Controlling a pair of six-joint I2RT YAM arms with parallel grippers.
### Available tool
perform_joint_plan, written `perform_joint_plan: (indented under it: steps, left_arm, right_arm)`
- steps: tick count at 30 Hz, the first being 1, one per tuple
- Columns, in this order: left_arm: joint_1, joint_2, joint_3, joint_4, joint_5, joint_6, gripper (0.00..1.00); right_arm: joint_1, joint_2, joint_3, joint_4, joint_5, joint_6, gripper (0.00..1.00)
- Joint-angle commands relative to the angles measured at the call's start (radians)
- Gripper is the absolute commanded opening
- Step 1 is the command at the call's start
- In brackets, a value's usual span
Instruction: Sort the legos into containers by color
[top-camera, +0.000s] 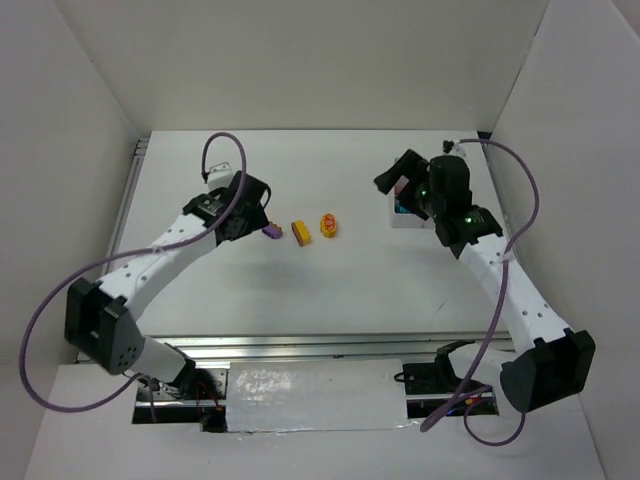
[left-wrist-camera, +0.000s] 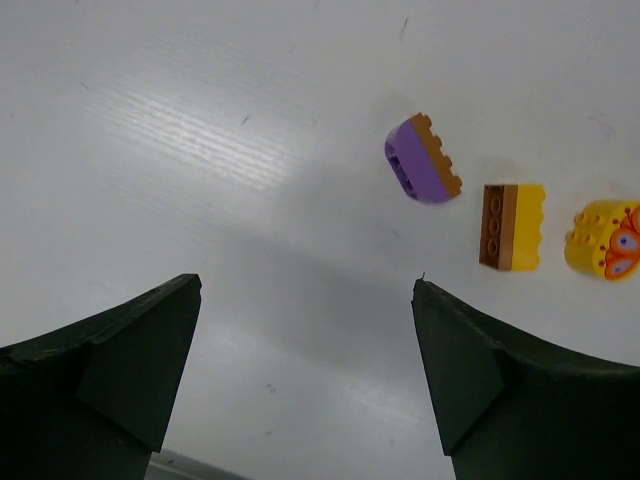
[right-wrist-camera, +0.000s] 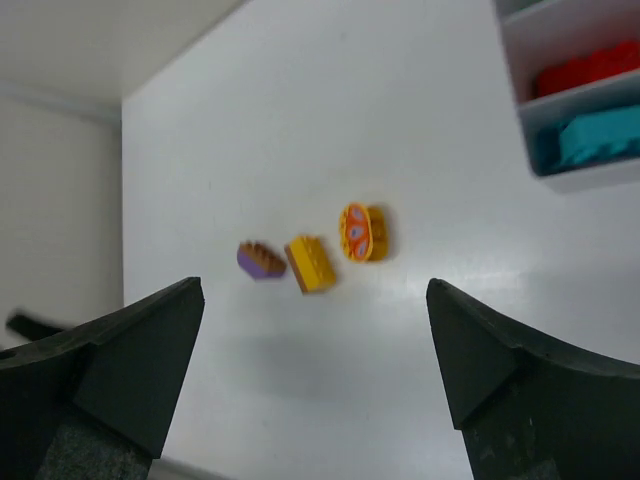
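Left gripper (left-wrist-camera: 305, 290), wide and empty, hangs near the purple brick (left-wrist-camera: 420, 160), probably its next pick, with yellow brick (left-wrist-camera: 515, 227) and round yellow piece (left-wrist-camera: 603, 240) alongside; right gripper (right-wrist-camera: 315, 290), likewise wide and empty, hangs beside the tray (right-wrist-camera: 570, 95) holding red legos (right-wrist-camera: 590, 68) and cyan legos (right-wrist-camera: 600, 135).

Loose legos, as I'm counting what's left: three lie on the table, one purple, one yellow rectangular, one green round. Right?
Not quite: the round lego is yellow with an orange print, not green; the left wrist view shows it. The purple lego and yellow rectangular lego are as stated.
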Motion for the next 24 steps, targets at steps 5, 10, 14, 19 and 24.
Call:
perform_joint_plan:
  steps: [5, 10, 14, 19, 24]
  left_arm:
    - [0.039, 0.419, 0.300, -0.068, -0.078, -0.232, 1.00]
    - [0.056, 0.634, 0.497, -0.133, -0.071, -0.278, 0.96]
    - [0.078, 0.707, 0.519, -0.129, -0.029, -0.296, 0.94]
    - [0.105, 0.770, 0.500, -0.035, 0.049, -0.259, 0.87]
    - [0.110, 0.788, 0.445, 0.016, 0.101, -0.256, 0.81]
  right_arm:
    - [0.196, -0.043, -0.152, -0.003, -0.151, -0.079, 1.00]
    - [0.244, -0.089, -0.210, -0.012, -0.159, -0.090, 1.00]
    - [0.256, -0.130, -0.226, -0.037, -0.151, -0.110, 1.00]
    - [0.256, -0.173, -0.241, -0.042, -0.148, -0.118, 1.00]
    - [0.258, -0.182, -0.232, -0.048, -0.151, -0.121, 1.00]
